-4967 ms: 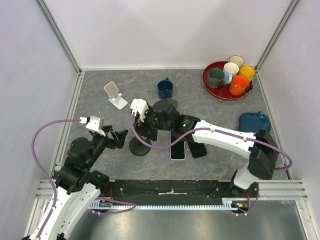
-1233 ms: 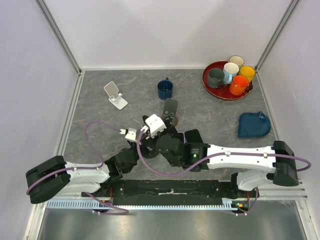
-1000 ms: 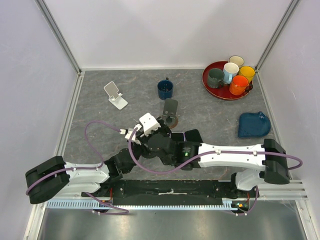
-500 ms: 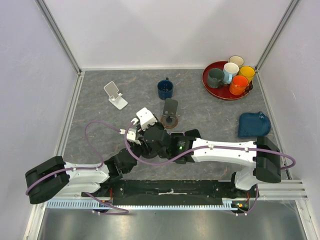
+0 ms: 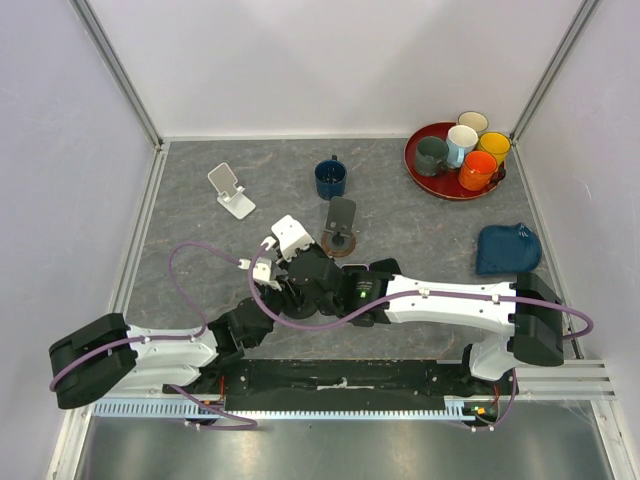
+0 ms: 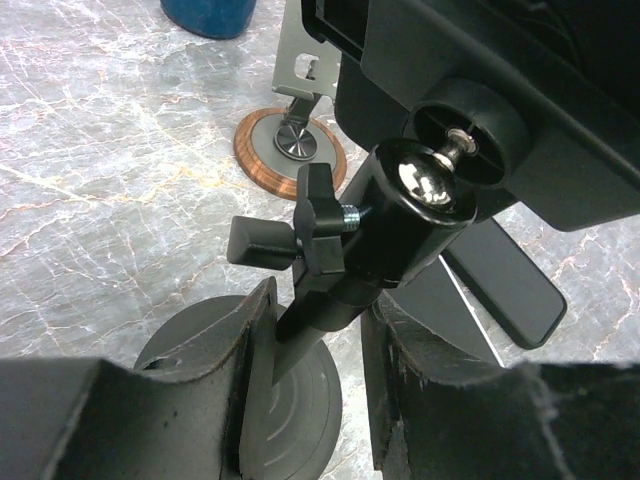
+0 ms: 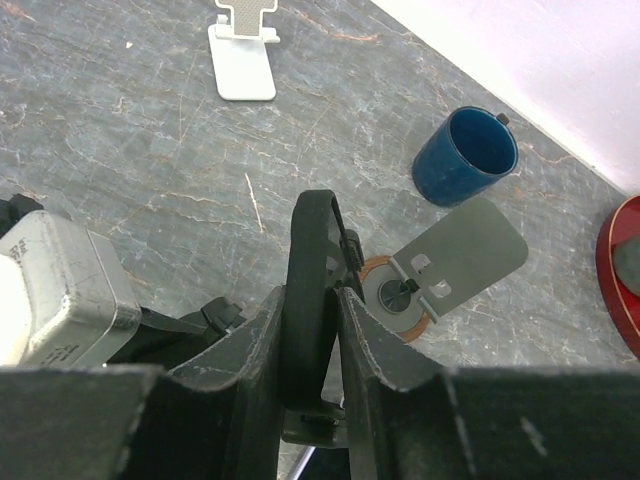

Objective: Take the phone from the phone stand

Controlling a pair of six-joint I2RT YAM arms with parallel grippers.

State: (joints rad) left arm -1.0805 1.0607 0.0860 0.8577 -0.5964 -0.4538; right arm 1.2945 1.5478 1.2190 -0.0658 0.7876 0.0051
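The black phone stand (image 6: 400, 215) has a round base (image 6: 290, 400), a stem and a ball joint. My left gripper (image 6: 315, 330) is shut on the stem just below the joint. The phone (image 7: 312, 240) sits edge-on in the stand's cradle, a thin black slab. My right gripper (image 7: 312, 300) is shut on it, one finger pressed on each face. In the top view both grippers meet at the table's near middle, the right gripper (image 5: 297, 268) over the left gripper (image 5: 272, 292), and the arms hide the stand and the phone.
A grey stand on a copper-coloured base (image 5: 340, 225) stands just behind the grippers. Farther back are a blue mug (image 5: 330, 178) and a white stand (image 5: 232, 190). At the back right is a red tray (image 5: 418, 165) of mugs. A blue cloth (image 5: 508, 248) lies right. Two flat phones (image 6: 500, 280) lie beside the stand.
My right gripper has turned and its jaws have closed onto the phone. The left gripper has closed on the stem.
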